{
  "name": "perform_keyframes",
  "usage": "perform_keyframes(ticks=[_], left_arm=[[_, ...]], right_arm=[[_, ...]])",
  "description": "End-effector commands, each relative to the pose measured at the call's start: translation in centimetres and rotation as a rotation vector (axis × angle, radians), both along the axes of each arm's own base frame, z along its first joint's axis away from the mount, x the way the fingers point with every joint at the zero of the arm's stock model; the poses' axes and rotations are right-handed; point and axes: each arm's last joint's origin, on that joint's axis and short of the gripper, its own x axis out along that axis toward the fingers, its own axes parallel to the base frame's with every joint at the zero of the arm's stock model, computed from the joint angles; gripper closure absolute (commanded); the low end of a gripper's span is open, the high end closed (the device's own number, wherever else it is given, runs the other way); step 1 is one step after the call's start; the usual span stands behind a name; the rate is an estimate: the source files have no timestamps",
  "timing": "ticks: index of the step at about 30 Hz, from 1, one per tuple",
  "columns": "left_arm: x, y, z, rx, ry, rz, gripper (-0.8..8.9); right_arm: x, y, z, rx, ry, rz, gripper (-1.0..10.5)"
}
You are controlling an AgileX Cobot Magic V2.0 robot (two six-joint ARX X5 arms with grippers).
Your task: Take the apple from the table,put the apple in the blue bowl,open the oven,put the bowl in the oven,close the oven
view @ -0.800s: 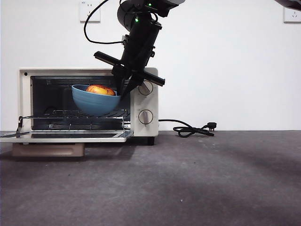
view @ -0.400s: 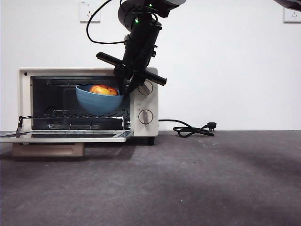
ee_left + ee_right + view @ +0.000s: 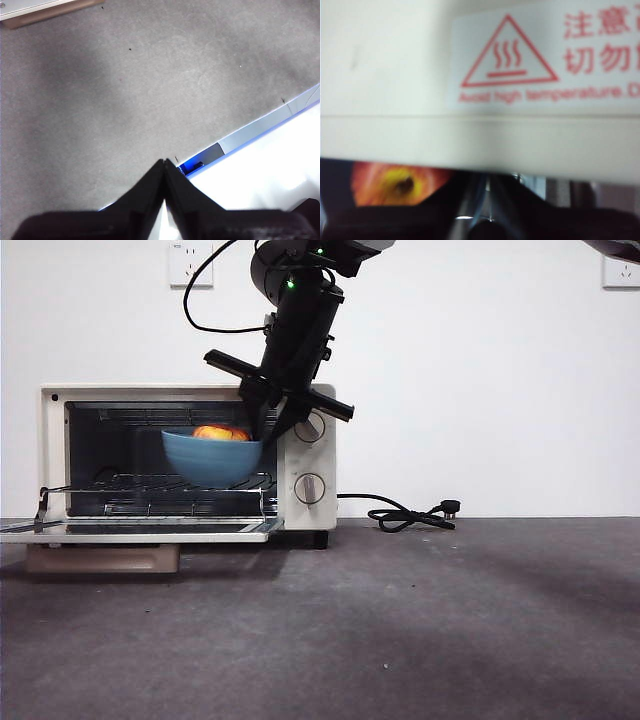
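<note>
Right end effector (image 3: 268, 430) is clamped on the rim of the blue bowl (image 3: 210, 458), coming in from above w/ the arm slanted down across the oven (image 3: 305, 455) front, near the upper knob (image 3: 311, 426). Bowl hangs level in the open oven mouth, apparently just above the wire rack (image 3: 160, 482), apple (image 3: 221, 433) sitting inside it w/ only its top showing over the rim. In the right wrist view the apple (image 3: 400, 183) shows close under the oven's cream top edge and the warning sticker (image 3: 545, 55), so clearance overhead looks tight. Door (image 3: 140, 529) lies folded down flat. Left end effector (image 3: 165, 167) waits well apart over the bench (image 3: 125, 90), jaws pressed together, nothing in them. Risks, as I judge them: grip is on one side of the rim only, so the loaded bowl could tip or slip if the arm jerks, and the apple may roll out. Wrist crossbar or arm could knock the oven's top frame or the knob panel when pushing deeper, shoving the light oven back. Letting go too high above the rack would drop the bowl, maybe off-centre on the wires, where it'd rock. If the bowl sits too near the front, the door won't shut later. Pulling out, a jaw inside the rim could drag the bowl back w/ it.
</note>
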Motion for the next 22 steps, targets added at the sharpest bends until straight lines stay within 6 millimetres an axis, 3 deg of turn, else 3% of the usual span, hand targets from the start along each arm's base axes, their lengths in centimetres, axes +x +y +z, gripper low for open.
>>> perform_keyframes(ticks=[1,12,22], left_arm=[[-0.1,0.0,0.0,-0.003,0.002,0.001,8.18],[-0.1,0.0,0.0,0.000,0.003,0.003,8.18],[0.0,0.1,0.0,0.027,-0.012,0.021,8.18]], right_arm=[[0.3,0.3,-1.0,-0.001,0.010,-0.009,7.4],[0.2,0.2,-0.6,-0.004,-0.002,0.000,7.6],[-0.8,-0.3,2.5,-0.066,-0.075,0.003,7.6]])
